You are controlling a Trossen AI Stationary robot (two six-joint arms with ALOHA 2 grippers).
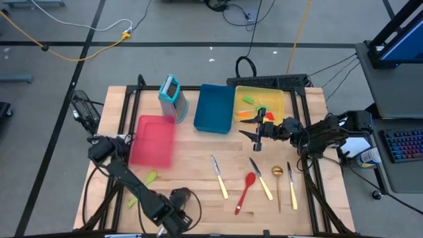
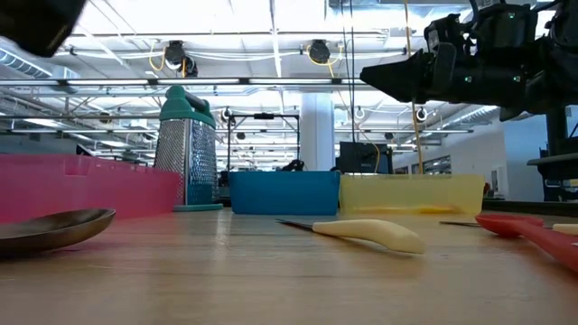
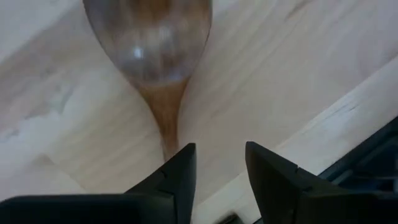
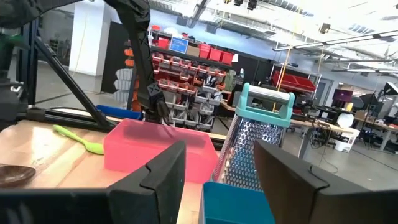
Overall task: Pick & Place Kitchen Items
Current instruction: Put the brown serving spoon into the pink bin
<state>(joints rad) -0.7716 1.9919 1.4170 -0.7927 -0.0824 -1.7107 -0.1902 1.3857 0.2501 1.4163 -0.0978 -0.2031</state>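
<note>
Scanning from the left side of the counter (image 1: 198, 192): left gripper (image 3: 219, 168) sits low at the near edge, fingers parted and holding nothing. A wooden spoon (image 3: 152, 56) lies directly ahead of it; in the left wrist view the handle runs back toward the gap between the fingers, ending just beside one fingertip, bowl farthest away. So the spoon's long axis lines up roughly with the gripper's reach, not across it. Judgement: a short advance and a close would take the handle end, and the left arm is plainly the nearer one.

A green utensil (image 1: 151, 177) lies near the left arm, just beside the red tray (image 1: 153, 140).

Mid-counter, well apart from the left gripper: cream-handled knife (image 1: 219, 177), red spoon (image 1: 246, 190), a second knife (image 1: 261, 178), gold spoon (image 1: 278, 180).

Right gripper (image 1: 256, 136) hovers at the near rim of the yellow tray (image 1: 274, 98), fingers open, empty. Several small utensils already lie in that tray.
</note>
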